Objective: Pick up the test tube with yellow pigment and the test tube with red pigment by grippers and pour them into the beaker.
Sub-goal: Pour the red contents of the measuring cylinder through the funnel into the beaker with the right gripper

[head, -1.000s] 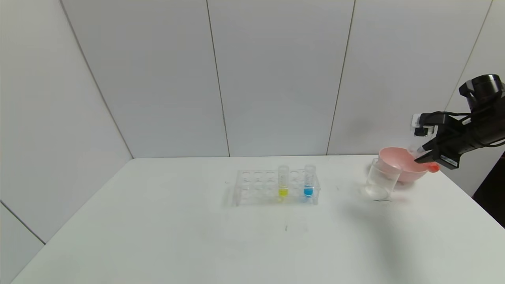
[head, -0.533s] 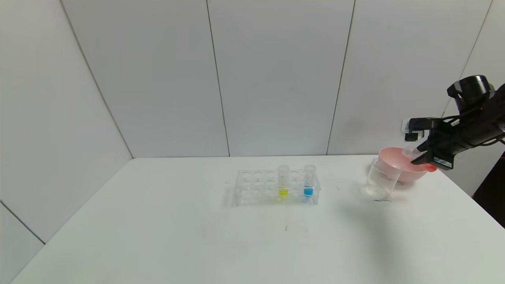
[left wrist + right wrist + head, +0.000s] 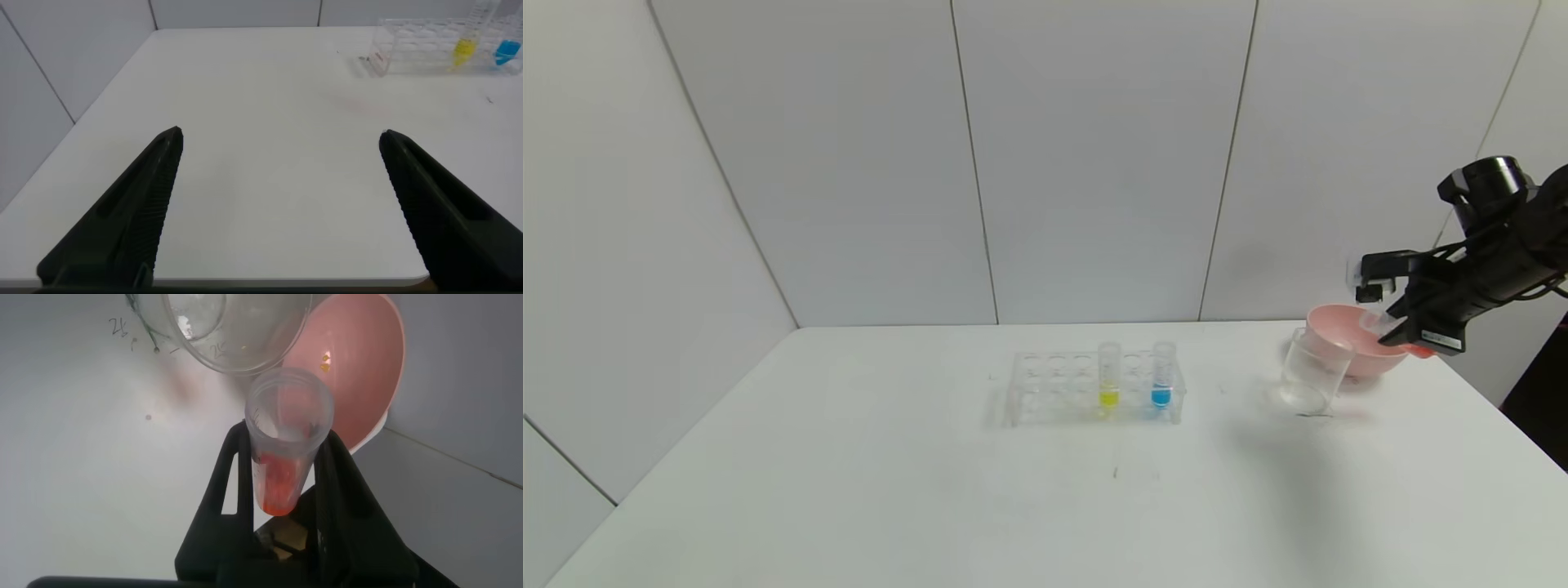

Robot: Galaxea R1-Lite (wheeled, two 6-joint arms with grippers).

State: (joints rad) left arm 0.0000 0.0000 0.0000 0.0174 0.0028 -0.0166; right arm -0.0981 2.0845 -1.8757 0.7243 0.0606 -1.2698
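My right gripper (image 3: 1401, 331) is shut on the test tube with red pigment (image 3: 283, 449), held tilted with its open mouth toward the clear beaker (image 3: 1311, 371); the tube's orange-red end shows in the head view (image 3: 1420, 350). The gripper hangs over the pink bowl (image 3: 1352, 343), just right of the beaker. In the right wrist view my gripper (image 3: 286, 469) clamps the tube, with the beaker's rim (image 3: 237, 331) just beyond its mouth. The test tube with yellow pigment (image 3: 1109, 376) stands upright in the clear rack (image 3: 1054, 392). My left gripper (image 3: 280, 143) is open and empty over bare table at the left.
A tube of blue liquid (image 3: 1162, 376) stands in the rack beside the yellow one. The pink bowl touches the beaker's right side, near the table's right edge (image 3: 1503, 408). White wall panels close the back. The rack also shows in the left wrist view (image 3: 425, 53).
My right gripper has barely moved with the red tube, staying over the bowl. The rack, beaker and bowl have not moved.
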